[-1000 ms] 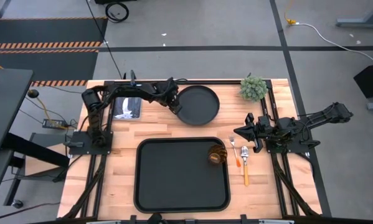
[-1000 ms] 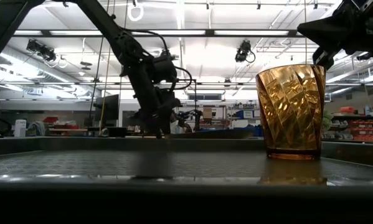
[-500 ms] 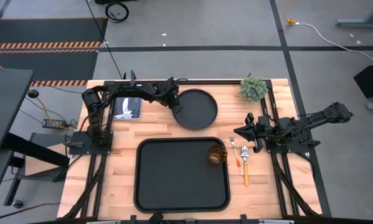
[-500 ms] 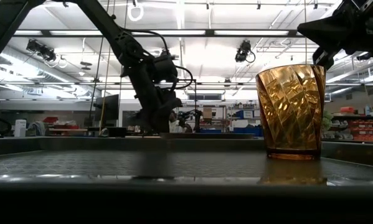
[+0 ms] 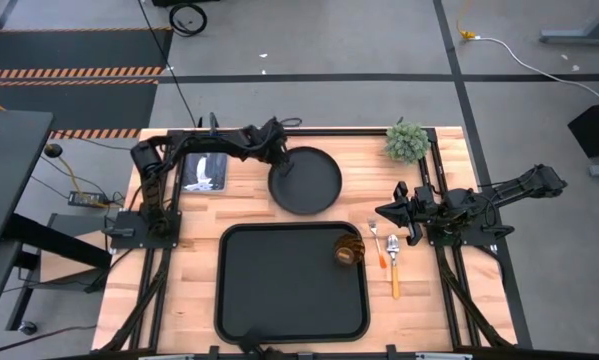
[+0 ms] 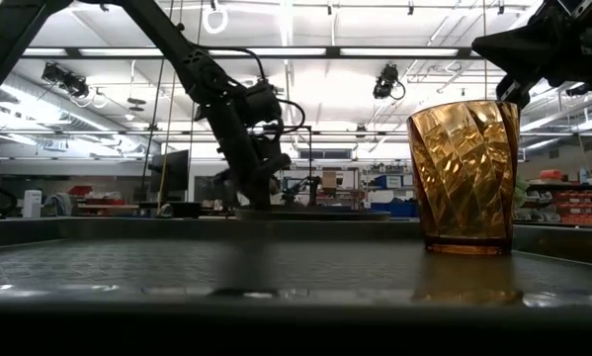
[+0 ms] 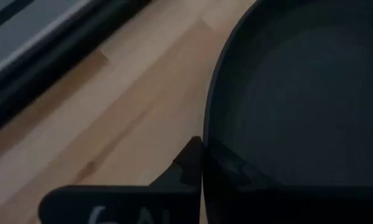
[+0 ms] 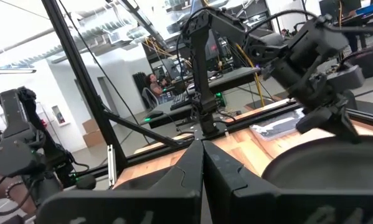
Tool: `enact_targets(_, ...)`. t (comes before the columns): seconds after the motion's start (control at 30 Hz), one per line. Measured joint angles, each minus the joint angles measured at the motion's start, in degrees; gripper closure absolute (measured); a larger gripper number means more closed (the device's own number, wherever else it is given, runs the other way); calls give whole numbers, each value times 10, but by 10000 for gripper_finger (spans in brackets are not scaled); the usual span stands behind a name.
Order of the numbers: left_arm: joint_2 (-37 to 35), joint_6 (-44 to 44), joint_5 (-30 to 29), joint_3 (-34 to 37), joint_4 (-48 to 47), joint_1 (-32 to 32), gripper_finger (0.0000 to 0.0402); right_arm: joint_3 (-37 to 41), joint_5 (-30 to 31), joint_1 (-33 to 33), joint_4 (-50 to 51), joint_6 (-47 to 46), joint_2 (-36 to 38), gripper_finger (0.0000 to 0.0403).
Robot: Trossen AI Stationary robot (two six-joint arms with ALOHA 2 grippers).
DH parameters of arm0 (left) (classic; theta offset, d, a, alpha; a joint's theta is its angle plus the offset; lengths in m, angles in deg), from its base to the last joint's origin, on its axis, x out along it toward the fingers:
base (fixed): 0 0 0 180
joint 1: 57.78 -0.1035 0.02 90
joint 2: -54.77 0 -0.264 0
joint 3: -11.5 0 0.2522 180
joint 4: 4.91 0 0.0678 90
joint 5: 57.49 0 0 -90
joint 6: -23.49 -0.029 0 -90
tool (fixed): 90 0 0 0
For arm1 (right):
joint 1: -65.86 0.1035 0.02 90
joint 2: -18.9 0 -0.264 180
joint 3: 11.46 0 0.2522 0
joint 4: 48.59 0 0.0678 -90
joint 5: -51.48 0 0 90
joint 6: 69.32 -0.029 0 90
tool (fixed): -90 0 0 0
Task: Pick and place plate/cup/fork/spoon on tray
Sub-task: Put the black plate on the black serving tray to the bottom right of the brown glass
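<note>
One gripper worked — the left gripper (image 5: 282, 166) clamped the plate (image 5: 309, 183) at its 10 o'clock rim; the right gripper (image 5: 391, 212) — fingers pressed together — waited by the fork (image 5: 376, 242).

Left wrist view: plate (image 7: 298, 93) cut off on three sides, only part of its rim showing; left tool (image 7: 202, 171) meets that rim, tips hidden beneath it. Low view: cup (image 6: 465, 178) masks what lies behind; tray (image 6: 276, 262) runs off both sides. High view: fork (image 5: 377, 243) tines too small to resolve. Right tool (image 5: 388, 212) finger gap closed.
</note>
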Motion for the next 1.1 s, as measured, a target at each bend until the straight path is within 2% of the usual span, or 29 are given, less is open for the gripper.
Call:
enact_targets(0.17,0,-29,65,-62,-91,-24,391,0,0,0,0,0,0,387)
enact_targets(0.4,0,-107,71,-174,-311,-17,391,0,0,0,0,0,0,387)
enact_targets(0.6,0,-171,75,-235,-441,24,391,0,0,0,0,0,0,387)
enact_targets(0.93,0,-224,75,-234,-459,167,391,0,0,0,0,0,0,387)
enact_targets(1.1,0,-207,71,-233,-447,242,391,0,0,0,0,0,0,387)
